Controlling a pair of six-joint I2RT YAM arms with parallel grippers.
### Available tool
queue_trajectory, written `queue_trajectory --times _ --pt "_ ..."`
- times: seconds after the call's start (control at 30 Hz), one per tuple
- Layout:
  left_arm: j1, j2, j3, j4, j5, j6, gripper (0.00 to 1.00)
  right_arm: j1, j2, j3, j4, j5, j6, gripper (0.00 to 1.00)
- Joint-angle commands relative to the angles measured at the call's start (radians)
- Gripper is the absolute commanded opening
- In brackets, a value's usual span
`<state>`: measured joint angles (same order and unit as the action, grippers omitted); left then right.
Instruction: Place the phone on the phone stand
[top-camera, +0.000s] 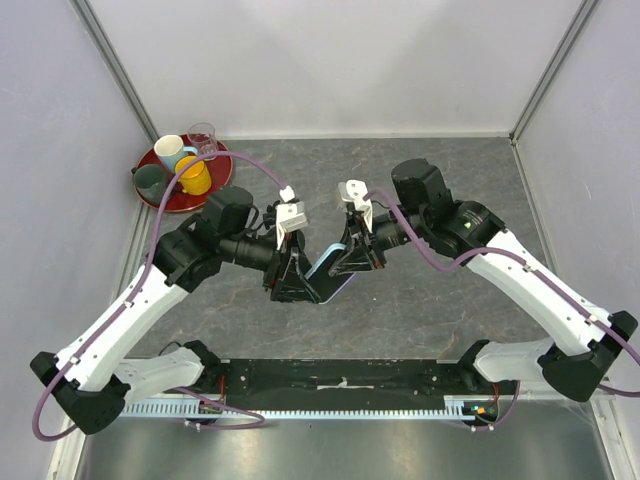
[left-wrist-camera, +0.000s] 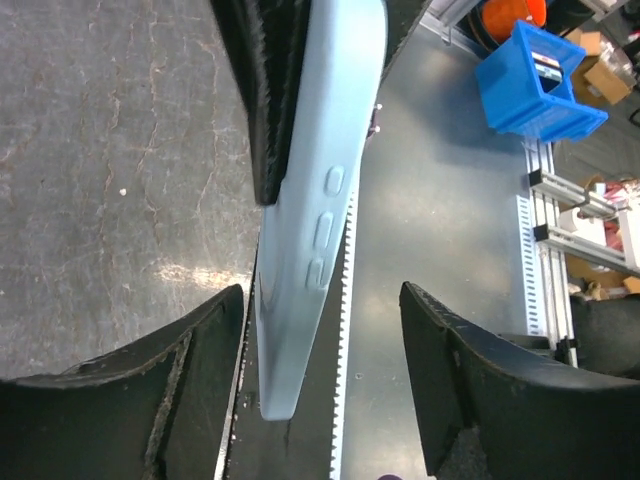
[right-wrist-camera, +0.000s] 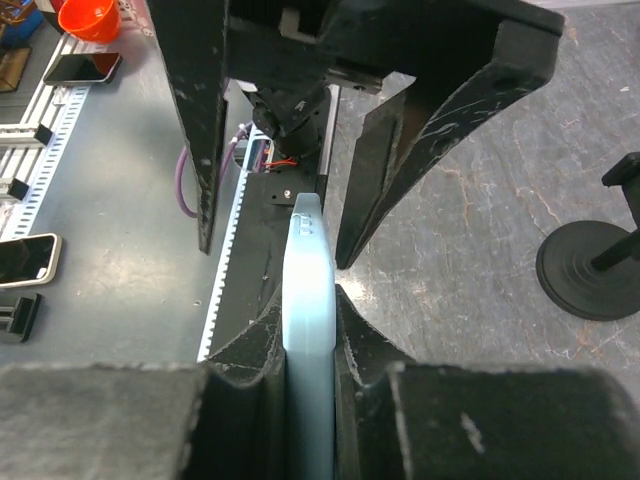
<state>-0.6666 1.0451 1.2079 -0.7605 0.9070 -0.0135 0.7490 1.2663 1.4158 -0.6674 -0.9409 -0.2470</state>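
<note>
Right wrist view: light-blue phone (right-wrist-camera: 305, 270) edgewise in right pincer (right-wrist-camera: 308, 345)

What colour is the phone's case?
The phone has a light blue case, clearest in the left wrist view.

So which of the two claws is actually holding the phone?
The right gripper: its fingers are clamped against both sides of the phone. The left gripper is open, with its fingers spread around the phone's end rather than closed on it.
</note>
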Motion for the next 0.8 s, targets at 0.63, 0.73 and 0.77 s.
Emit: queue_trajectory --times 0.63,0.73,0.77 --pt "-0.054 -0.138 -0.05 0.16 -0.272 -0.008 0.02 0.041 -0.071 -0.084 0.385 0.378 0.353 0.87" --pt "-0.054 -0.189 -0.067 0.21 -0.384 -0.049 0.02 0.032 -0.159 -0.224 0.523 0.427 0.437 0.98" --pt "-0.053 -0.198 -0.07 0.22 -0.442 -0.072 0.02 0.032 -0.18 -0.291 0.554 0.451 0.451 0.98"
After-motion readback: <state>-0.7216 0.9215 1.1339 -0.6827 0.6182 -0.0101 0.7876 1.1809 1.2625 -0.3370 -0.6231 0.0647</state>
